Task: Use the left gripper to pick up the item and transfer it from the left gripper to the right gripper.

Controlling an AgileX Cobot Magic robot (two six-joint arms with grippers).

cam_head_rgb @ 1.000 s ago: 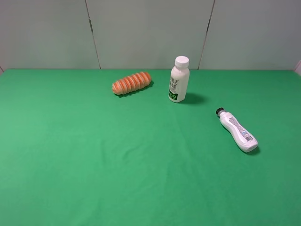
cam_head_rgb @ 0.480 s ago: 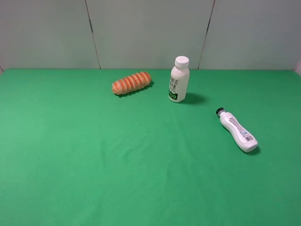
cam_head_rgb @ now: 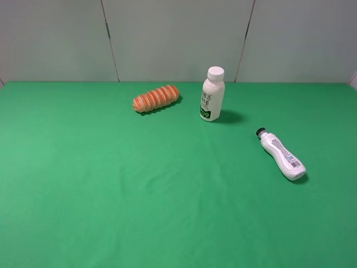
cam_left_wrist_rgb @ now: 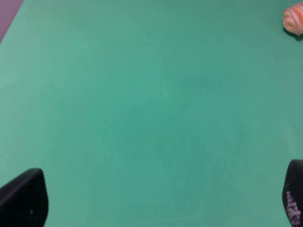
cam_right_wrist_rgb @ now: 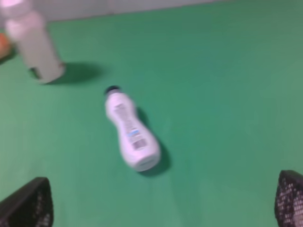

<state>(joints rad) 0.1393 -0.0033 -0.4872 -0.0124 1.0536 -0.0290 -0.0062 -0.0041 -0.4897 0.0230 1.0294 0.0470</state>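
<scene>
The item, a small waisted white bottle (cam_head_rgb: 281, 154) with a black cap, lies on its side on the green table at the right, cap pointing to the back left. It also shows in the right wrist view (cam_right_wrist_rgb: 129, 129), blurred, ahead of the right gripper (cam_right_wrist_rgb: 163, 208), whose fingers (cam_right_wrist_rgb: 26, 204) stand wide apart and empty. The left gripper (cam_left_wrist_rgb: 156, 201) is open and empty over bare green cloth; its fingertips (cam_left_wrist_rgb: 23, 201) show at the frame's corners. Neither gripper shows in the exterior high view.
A taller white-capped bottle with a green label (cam_head_rgb: 212, 95) stands upright at the back centre, also in the right wrist view (cam_right_wrist_rgb: 32, 45). An orange ridged roll (cam_head_rgb: 156, 98) lies at the back left of it; its end shows in the left wrist view (cam_left_wrist_rgb: 293, 19). A grey wall borders the table's back.
</scene>
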